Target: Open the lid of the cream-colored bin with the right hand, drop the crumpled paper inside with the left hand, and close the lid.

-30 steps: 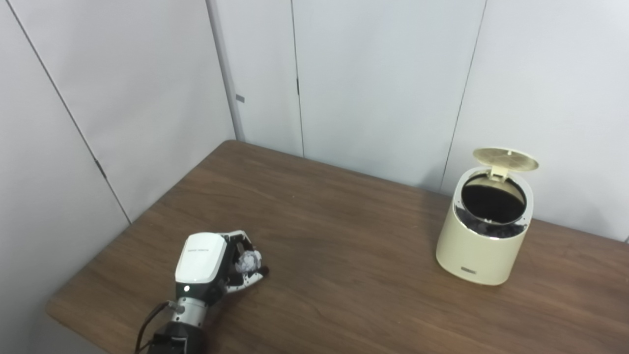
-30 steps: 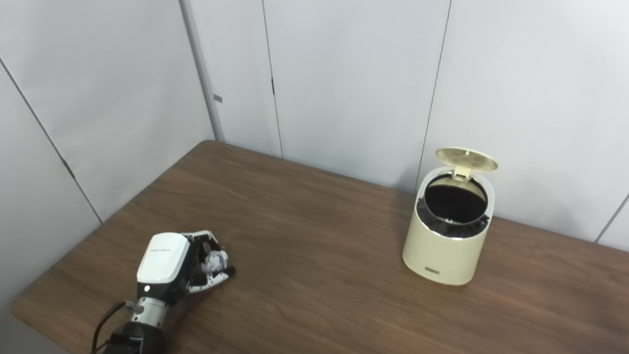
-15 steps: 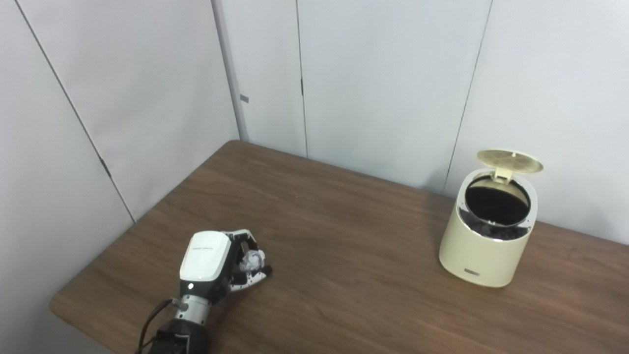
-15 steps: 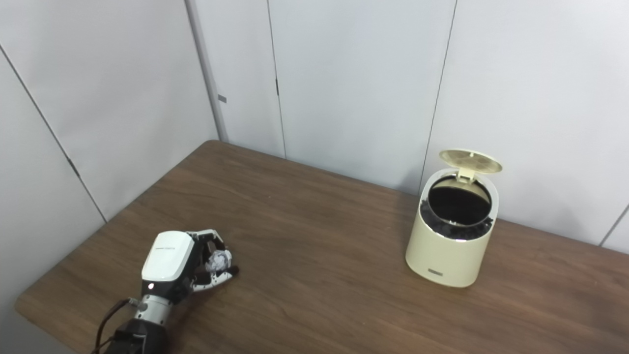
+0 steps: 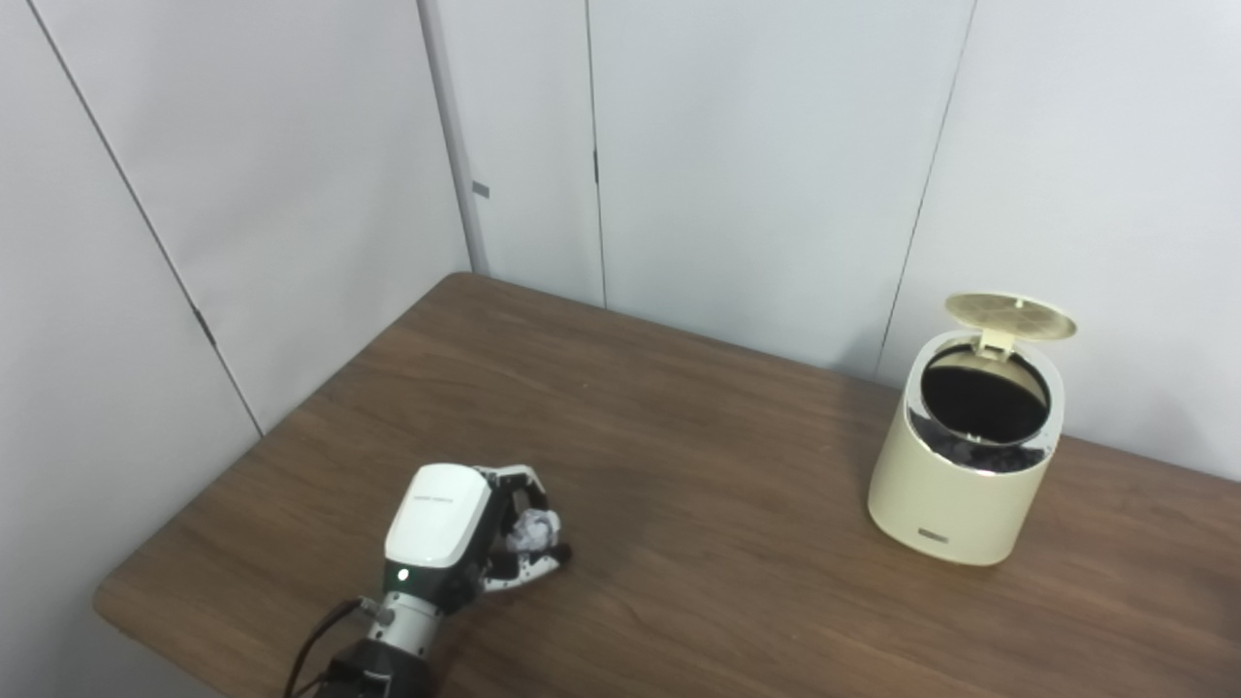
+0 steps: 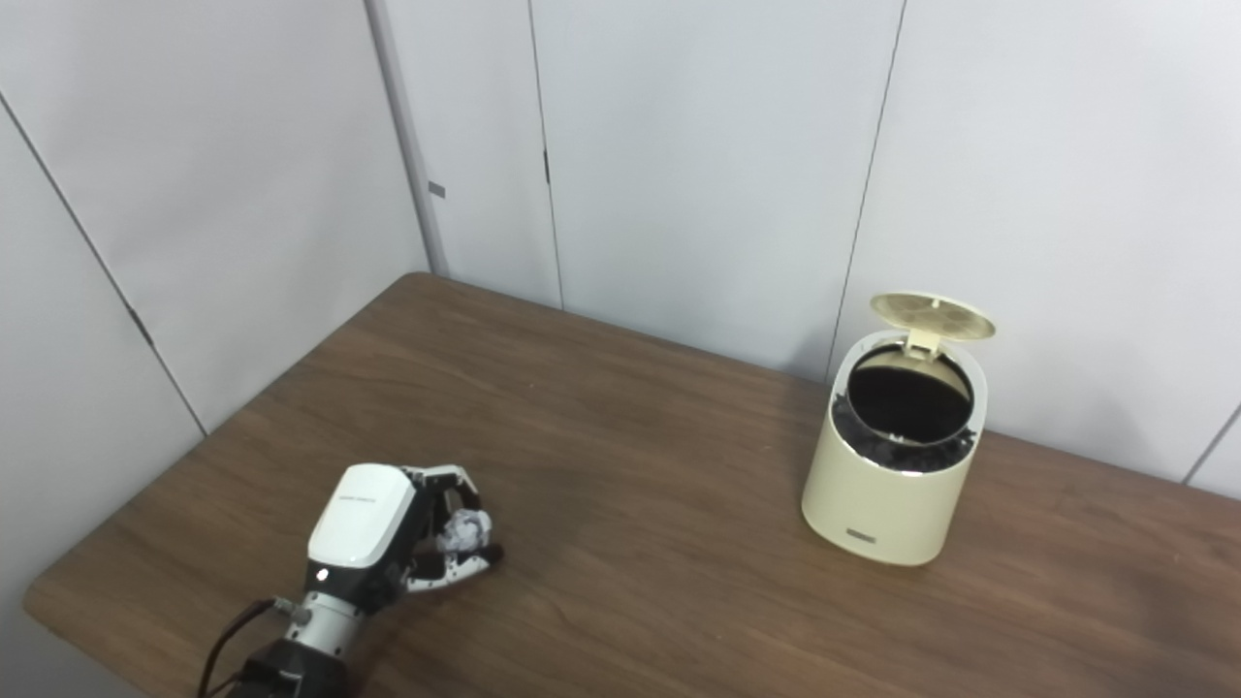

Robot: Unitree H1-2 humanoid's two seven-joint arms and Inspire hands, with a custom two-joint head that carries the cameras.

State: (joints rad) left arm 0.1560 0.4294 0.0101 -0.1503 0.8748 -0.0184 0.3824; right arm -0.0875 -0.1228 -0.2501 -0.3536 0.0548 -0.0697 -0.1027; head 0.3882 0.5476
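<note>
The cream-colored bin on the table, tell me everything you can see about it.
The cream-colored bin is a small round container that looks like smooth plastic, standing upright on the wooden table near the far right, close to the wall. A shiny metallic ring rims its mouth, and the inside looks dark. Its round lid is open, hinged up at the back. A small dark label sits low on the front. Nothing but the table touches it.

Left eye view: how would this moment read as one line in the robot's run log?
lid: up | bin: open, upright | crumpled paper: in left robot hand, low over table | right robot hand: out of view
</note>
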